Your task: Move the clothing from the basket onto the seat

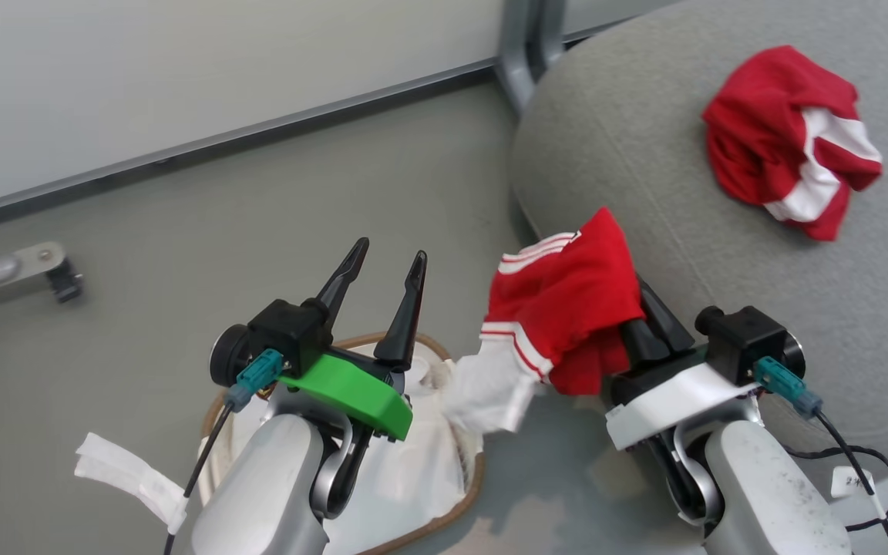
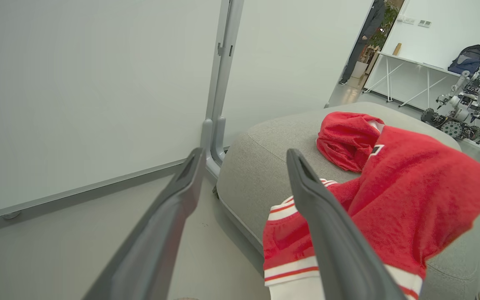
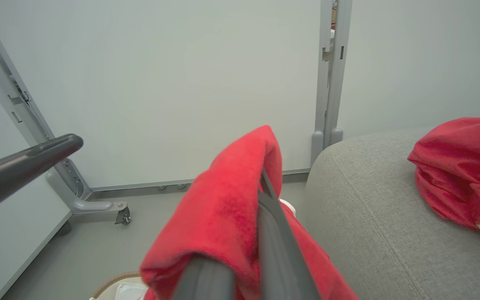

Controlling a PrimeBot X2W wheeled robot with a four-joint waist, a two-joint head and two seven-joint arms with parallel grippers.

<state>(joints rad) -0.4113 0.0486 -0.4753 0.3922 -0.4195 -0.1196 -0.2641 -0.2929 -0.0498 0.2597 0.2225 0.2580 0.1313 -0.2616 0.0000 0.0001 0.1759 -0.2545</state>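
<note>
A red garment with white stripes [image 1: 567, 301] hangs from my right gripper [image 3: 265, 183], which is shut on it just off the seat's near-left edge. Its white end droops toward the basket [image 1: 477, 474]. The cloth covers the fingertips in the head view. The same garment [image 2: 411, 200] shows in the left wrist view. My left gripper [image 1: 391, 250] is open and holds nothing above the basket, which is lined with a white sheet [image 1: 405, 470]. A second red and white garment [image 1: 791, 142] lies bunched on the grey seat [image 1: 644, 139].
A pale partition wall runs along the back with a grey metal post [image 1: 525, 46] beside the seat and a castor foot [image 1: 58, 277] on the floor at left. A black cable [image 1: 860, 462] trails by my right arm. Far off stand another robot [image 2: 461, 104] and a person [image 2: 365, 37].
</note>
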